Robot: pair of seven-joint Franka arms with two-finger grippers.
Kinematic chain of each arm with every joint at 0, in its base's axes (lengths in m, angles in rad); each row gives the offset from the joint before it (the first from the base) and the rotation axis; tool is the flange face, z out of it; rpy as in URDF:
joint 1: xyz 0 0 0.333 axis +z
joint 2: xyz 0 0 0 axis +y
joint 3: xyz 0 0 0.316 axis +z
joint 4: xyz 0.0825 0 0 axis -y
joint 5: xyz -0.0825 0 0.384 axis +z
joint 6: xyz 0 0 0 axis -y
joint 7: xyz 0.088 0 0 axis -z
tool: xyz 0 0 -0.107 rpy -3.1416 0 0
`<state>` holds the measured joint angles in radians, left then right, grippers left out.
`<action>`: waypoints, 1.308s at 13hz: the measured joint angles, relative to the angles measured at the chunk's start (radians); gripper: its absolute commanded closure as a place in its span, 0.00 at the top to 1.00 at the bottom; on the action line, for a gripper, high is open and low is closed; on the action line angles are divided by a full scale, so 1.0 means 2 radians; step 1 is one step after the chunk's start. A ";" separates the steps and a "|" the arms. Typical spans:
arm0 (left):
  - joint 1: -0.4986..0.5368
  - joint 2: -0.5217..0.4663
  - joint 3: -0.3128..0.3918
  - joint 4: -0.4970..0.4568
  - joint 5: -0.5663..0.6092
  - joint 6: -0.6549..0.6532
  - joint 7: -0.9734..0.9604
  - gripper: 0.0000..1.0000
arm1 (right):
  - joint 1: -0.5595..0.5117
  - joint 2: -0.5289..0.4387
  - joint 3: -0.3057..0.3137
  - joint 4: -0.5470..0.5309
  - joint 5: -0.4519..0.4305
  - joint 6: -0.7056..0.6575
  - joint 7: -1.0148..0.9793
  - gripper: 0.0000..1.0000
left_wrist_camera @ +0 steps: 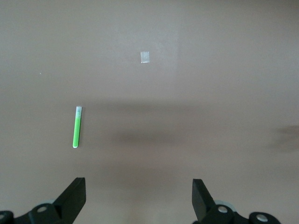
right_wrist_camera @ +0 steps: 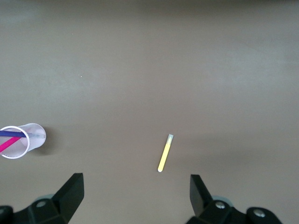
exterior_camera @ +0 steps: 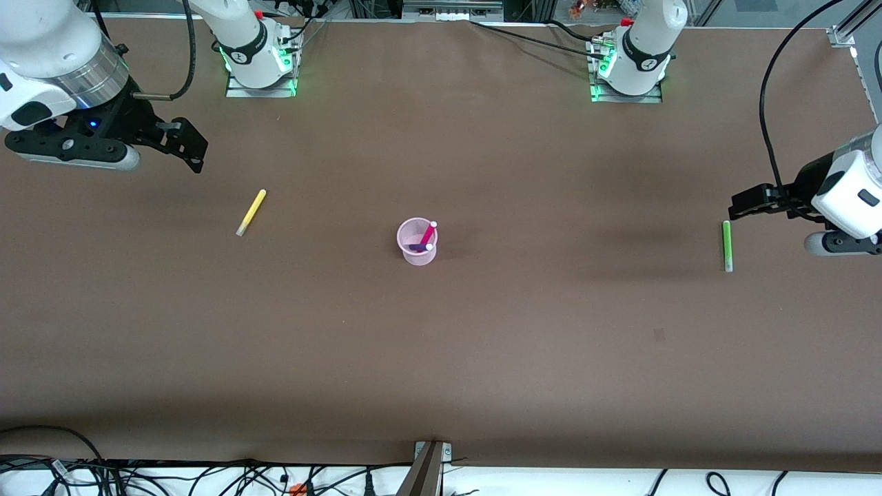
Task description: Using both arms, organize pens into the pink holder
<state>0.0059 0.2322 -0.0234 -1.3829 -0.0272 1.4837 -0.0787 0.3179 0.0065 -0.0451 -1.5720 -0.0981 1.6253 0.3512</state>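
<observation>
The pink holder [exterior_camera: 417, 241] stands upright mid-table with the magenta-pink pen [exterior_camera: 428, 235] and the purple pen [exterior_camera: 417, 247] in it; it also shows in the right wrist view [right_wrist_camera: 18, 141]. The yellow pen [exterior_camera: 251, 212] lies flat toward the right arm's end of the table, also in the right wrist view [right_wrist_camera: 165, 153]. The green pen [exterior_camera: 726, 245] lies flat toward the left arm's end, also in the left wrist view [left_wrist_camera: 77, 127]. My right gripper [exterior_camera: 186, 146] hangs open and empty above the table near the yellow pen. My left gripper [exterior_camera: 747, 204] hangs open and empty beside the green pen.
A small pale patch [exterior_camera: 659, 335] marks the brown table nearer to the front camera than the green pen; it also shows in the left wrist view [left_wrist_camera: 145, 57]. A bracket [exterior_camera: 432, 451] and cables lie along the table's near edge.
</observation>
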 measured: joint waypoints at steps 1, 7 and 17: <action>0.005 -0.005 -0.002 -0.009 0.001 0.001 0.010 1.00 | 0.000 0.000 0.000 0.000 0.000 0.000 0.000 1.00; 0.021 -0.015 -0.005 -0.031 0.001 0.013 0.030 1.00 | 0.000 0.000 0.000 0.000 0.000 0.000 0.000 1.00; 0.021 -0.015 -0.010 -0.031 0.001 0.014 0.030 1.00 | 0.000 0.000 0.000 0.000 0.000 0.000 0.000 1.00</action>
<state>0.0472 0.2019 -0.0436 -1.4440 -0.0243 1.5115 -0.0188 0.3179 0.0067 -0.0452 -1.5720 -0.0982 1.6253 0.3512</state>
